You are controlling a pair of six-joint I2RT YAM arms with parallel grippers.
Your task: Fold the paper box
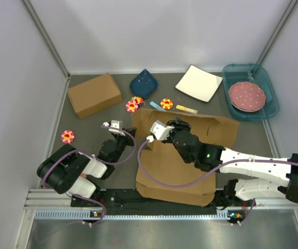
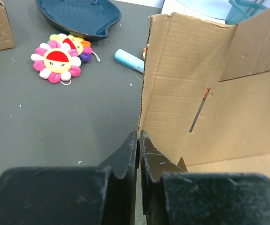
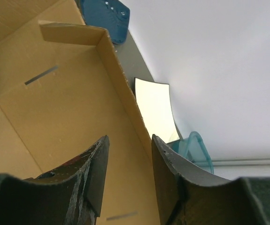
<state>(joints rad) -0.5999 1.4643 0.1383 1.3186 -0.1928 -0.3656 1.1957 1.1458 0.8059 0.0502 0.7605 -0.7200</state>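
The paper box (image 1: 174, 171) is a brown cardboard cut-out lying mid-table, with its far and left walls raised and its near flaps flat. In the left wrist view my left gripper (image 2: 139, 136) is pinched shut on the raised left wall's vertical edge (image 2: 144, 93). From above it sits at the box's left side (image 1: 124, 130). My right gripper (image 1: 180, 124) reaches over the box's far part. In the right wrist view it is open (image 3: 130, 140) and straddles the top edge of a raised wall (image 3: 120, 84) without touching it.
A deeper brown box (image 1: 94, 95) stands far left. A blue dish (image 1: 143, 83), a white plate (image 1: 199, 83) and a teal basket (image 1: 242, 67) holding a pink plate (image 1: 246, 95) line the back. Flower toys (image 1: 133, 105) (image 1: 68, 136) and a marker (image 1: 186, 108) lie nearby.
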